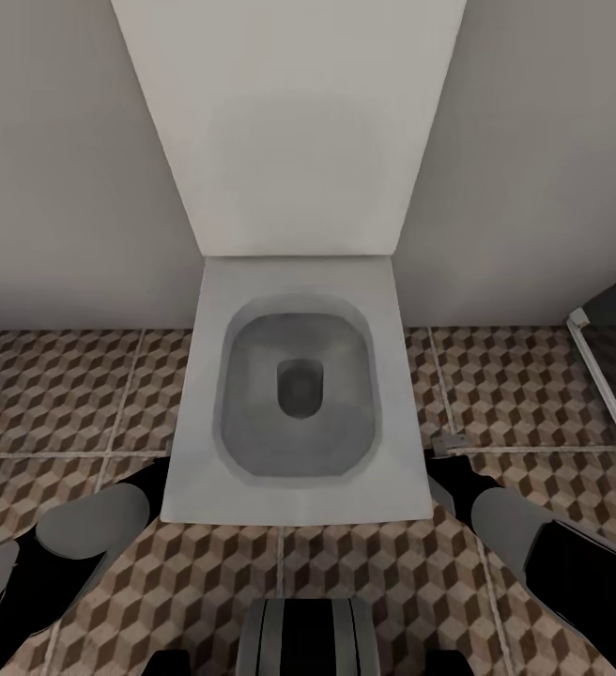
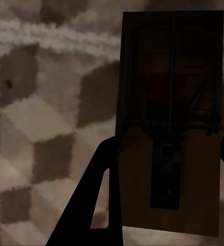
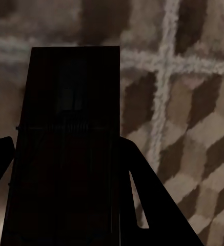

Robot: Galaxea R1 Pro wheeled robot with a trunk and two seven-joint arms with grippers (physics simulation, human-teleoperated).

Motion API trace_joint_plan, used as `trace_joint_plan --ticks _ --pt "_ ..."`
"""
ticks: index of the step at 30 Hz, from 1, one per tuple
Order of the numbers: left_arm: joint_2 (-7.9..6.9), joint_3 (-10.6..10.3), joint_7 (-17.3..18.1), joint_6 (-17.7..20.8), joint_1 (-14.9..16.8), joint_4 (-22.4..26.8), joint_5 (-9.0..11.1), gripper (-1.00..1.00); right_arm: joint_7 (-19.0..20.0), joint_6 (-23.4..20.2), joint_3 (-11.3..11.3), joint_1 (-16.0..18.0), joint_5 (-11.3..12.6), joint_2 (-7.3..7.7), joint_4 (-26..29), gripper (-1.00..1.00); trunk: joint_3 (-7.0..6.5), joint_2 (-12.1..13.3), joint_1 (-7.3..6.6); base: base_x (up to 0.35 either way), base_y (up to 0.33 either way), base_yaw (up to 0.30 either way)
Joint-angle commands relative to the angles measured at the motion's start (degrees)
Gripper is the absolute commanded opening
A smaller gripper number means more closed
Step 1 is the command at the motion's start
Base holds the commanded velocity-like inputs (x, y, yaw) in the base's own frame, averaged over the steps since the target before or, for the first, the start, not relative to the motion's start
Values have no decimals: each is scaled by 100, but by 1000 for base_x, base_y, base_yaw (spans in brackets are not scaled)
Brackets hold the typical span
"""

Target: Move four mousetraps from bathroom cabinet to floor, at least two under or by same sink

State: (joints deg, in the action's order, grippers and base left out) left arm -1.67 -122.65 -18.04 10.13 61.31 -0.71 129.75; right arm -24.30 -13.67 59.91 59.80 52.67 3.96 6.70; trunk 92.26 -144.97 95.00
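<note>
Between the fingers of your left gripper [image 2: 165,169] sits 1 mousetrap [image 2: 170,128], clamped by its long edges, its spring, bar and red spot plain in the left wrist view. Your right gripper [image 3: 65,169] is closed on a 2nd mousetrap [image 3: 65,143], which reads as little more than a dark slab with a faint wire line across it. Both hang over the bathroom floor [image 1: 64,394], whose cube-pattern tiles pass blurred behind them.

From the head view you are facing a white toilet [image 1: 294,394] set against a pale wall, with both forearms low at the bottom corners of that view. So the step in hand looks like the carry: 2 traps held, none set down that I can see. No sink appears, so your next move is probably to turn the base away from the toilet and find the vanity, then lower each trap flat onto the tiles beside or under it.

Hard to read: the right trap's face is lost in shadow, and its lower end is cut off. The other 2 traps and the cabinet cannot be placed from here. A dark panel with a pale frame [image 1: 608,376] at the floor's right edge is too cropped to identify.
</note>
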Motion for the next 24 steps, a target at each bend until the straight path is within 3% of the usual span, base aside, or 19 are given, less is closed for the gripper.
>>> trace_joint_plan --ticks 1,4,15,16,24 --pt "0 -49 -15 24 4 1 32 -100 -31 -30 12 -3 191 8 26 -100 26 -2 4 0 0 0" --pt "0 -49 -15 24 4 1 32 -100 -31 -30 12 -3 188 8 31 -100 93 -6 12 0 0 0" --pt "0 -49 -16 24 4 0 32 -100 -31 -30 12 -3 182 8 34 -100 93 -6 12 0 0 0" --pt "0 -49 -16 24 4 0 32 -100 -31 -30 12 -3 182 8 34 100 93 -6 12 0 0 0" --pt "0 -49 -23 24 4 -1 32 -100 -32 -30 12 -3 182 9 33 100 93 -6 12 0 0 0"
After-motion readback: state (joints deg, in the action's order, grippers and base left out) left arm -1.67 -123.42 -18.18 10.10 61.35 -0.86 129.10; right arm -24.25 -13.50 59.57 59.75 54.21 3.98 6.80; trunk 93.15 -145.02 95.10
